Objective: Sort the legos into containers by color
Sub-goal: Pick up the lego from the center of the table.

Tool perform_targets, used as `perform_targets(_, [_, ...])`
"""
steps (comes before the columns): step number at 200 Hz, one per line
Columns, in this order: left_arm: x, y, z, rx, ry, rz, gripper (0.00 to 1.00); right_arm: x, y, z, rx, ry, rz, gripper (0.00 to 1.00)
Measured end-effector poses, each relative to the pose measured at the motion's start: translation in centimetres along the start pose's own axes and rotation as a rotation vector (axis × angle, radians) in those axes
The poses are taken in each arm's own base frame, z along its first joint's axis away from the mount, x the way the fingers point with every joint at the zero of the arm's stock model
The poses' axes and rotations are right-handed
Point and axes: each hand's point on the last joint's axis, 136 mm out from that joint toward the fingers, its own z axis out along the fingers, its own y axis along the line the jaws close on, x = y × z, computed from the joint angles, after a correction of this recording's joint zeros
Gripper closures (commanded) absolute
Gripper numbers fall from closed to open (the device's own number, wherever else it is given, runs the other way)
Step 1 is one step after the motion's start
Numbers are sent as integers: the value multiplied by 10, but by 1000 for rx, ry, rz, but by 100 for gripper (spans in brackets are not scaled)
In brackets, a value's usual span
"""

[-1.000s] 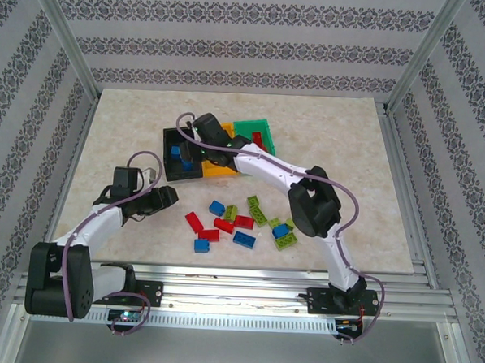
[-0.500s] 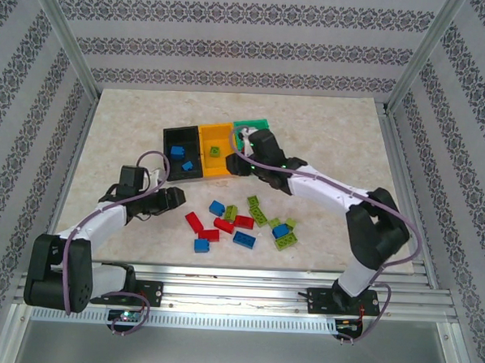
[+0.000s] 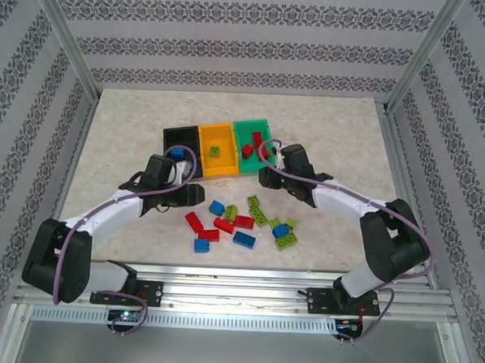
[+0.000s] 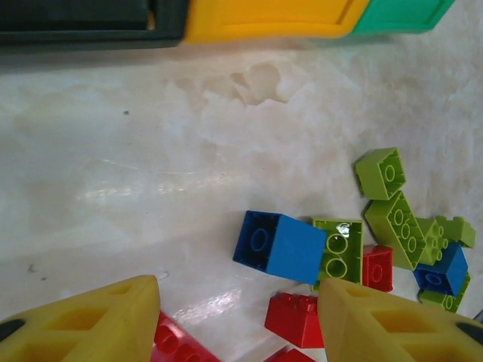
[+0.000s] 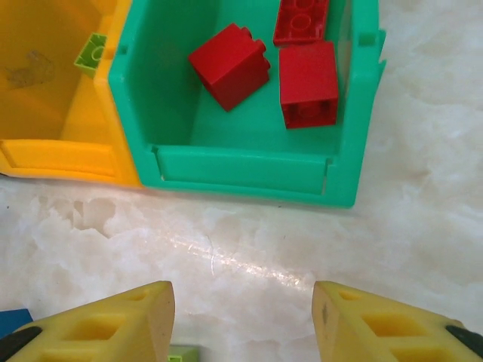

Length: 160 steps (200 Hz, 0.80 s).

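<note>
The blue brick (image 4: 279,245) sits straight ahead of the left gripper (image 4: 234,290), just past the fingertips & lined up w/ the gap btwn them. It looks tipped on its side, hollow underside twd the left finger. Its long axis runs across the gap, slightly skewed, so I'd say the jaws would close on its ends. The left gripper is spread, empty and touching nothing, and the gap looks wider than the brick.

Around the blue brick:
- **Right end:** a lime brick (image 4: 338,247) touches it and could get in the right finger's way or be dragged along.
- **Near side:** a red brick (image 4: 296,318) lies just by it.
- **Further right:** more lime, red & blue legos are bunched up.
- **Beyond it:** the containers stand in a row, black bin (image 3: 184,134) first.

The right gripper (image 5: 241,290) is beyond the blue brick & off to its right, over bare table just in front of the green bin (image 5: 241,170). Its jaws are apart w/ nothing in them. The green bin has 3 red bricks (image 5: 230,66) and the yellow bin (image 5: 53,162) has a lime piece (image 5: 94,51), so blue prob. goes in the black bin.

The left arm is clearly the nearer one for this pick.
</note>
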Motion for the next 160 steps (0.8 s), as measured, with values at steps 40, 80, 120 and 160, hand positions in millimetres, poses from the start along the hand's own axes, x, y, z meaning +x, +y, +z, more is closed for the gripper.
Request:
perform_targets(40, [6,-18,21,-51,82,121,41,-4,-5,-12,17,-37,-24,48])
perform_targets(80, [13,-22,43,-153,181,225,41,-1,-12,-12,29,-34,-18,47])
perform_targets(120, [20,-16,53,-236,257,291,40,0,-12,-11,30,-33,-18,47])
perform_targets(160, [25,-22,61,-263,292,345,37,3,-13,-9,32,-24,-17,47])
